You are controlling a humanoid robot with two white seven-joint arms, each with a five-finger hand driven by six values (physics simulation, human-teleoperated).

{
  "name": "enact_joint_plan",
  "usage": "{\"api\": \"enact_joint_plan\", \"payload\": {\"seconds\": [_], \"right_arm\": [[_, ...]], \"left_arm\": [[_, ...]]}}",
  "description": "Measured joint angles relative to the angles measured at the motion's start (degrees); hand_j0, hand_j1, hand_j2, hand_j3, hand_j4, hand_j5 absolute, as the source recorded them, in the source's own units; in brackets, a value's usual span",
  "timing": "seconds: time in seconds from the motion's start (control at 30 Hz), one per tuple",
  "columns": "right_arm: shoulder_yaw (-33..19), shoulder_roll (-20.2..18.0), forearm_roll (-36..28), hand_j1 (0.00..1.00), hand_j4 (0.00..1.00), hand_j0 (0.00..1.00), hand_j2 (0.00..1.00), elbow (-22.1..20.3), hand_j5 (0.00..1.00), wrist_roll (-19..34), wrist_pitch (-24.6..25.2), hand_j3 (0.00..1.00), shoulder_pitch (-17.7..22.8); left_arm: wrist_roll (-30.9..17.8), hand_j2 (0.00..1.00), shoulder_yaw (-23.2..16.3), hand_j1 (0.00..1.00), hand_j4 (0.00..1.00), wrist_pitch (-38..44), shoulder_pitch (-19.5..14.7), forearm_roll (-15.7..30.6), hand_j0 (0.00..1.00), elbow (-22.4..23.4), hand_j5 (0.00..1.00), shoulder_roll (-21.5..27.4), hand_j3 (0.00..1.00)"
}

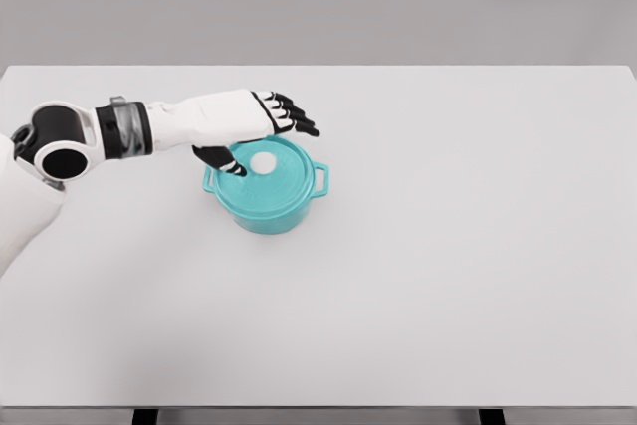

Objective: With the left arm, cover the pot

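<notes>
A teal pot (pixel 271 204) sits on the white table (pixel 448 246), left of the table's middle and a little toward the far edge. It is round and squat, with a short loop handle sticking out on its right side and another partly visible on its left side under the hand. A matching teal lid (pixel 274 178) lies on top of it, seated flat and centred as far as can be seen, with a concentric ring moulded into its surface. In the middle of the lid is a small round white knob (pixel 264 161).

The left hand (pixel 244 121) reaches in from the left on a white arm with a black and grey wrist band. It hangs over the far-left part of the lid. Its dark-tipped fingers (pixel 294 116) are stretched forward, loosely spread beyond the lid's far rim and closed around nothing. The thumb (pixel 219 159) points down toward the lid just left of the knob; whether it touches the lid cannot be told. The knob itself stands clear between thumb and fingers.

The right arm does not appear in the head view.
</notes>
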Motion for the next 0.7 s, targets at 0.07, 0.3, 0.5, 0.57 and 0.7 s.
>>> {"api": "enact_joint_plan", "payload": {"seconds": [0.07, 0.3, 0.5, 0.57, 0.7], "right_arm": [[0.00, 0.00, 0.00, 1.00, 1.00, 1.00, 1.00, 0.00, 1.00, 0.00, 0.00, 1.00, 0.00], [0.00, 0.00, -0.01, 1.00, 1.00, 1.00, 1.00, 0.00, 1.00, 0.00, 0.00, 1.00, 0.00], [0.00, 0.00, -0.01, 1.00, 1.00, 1.00, 1.00, 0.00, 1.00, 0.00, 0.00, 1.00, 0.00], [0.00, 0.00, 0.00, 1.00, 1.00, 1.00, 1.00, 0.00, 1.00, 0.00, 0.00, 1.00, 0.00], [0.00, 0.00, 0.01, 1.00, 1.00, 1.00, 1.00, 0.00, 1.00, 0.00, 0.00, 1.00, 0.00]], "left_arm": [[0.00, 0.99, 0.41, 0.99, 0.99, 0.00, 0.00, 0.01, 0.99, -0.57, 0.99, 0.69, 0.99], [0.00, 1.00, 3.06, 1.00, 1.00, 0.00, 0.35, 2.21, 1.00, -4.45, 1.00, 6.94, 1.00], [-0.01, 1.00, 5.83, 1.00, 1.00, -0.04, 5.18, 9.93, 1.00, -6.86, 1.00, 19.60, 1.00], [-0.01, 1.00, 7.32, 1.00, 1.00, -0.05, 8.17, 11.07, 1.00, -6.81, 1.00, 21.13, 1.00], [0.00, 1.00, 9.80, 1.00, 1.00, -0.01, 9.32, 12.05, 1.00, -6.74, 1.00, 22.09, 1.00]]}}
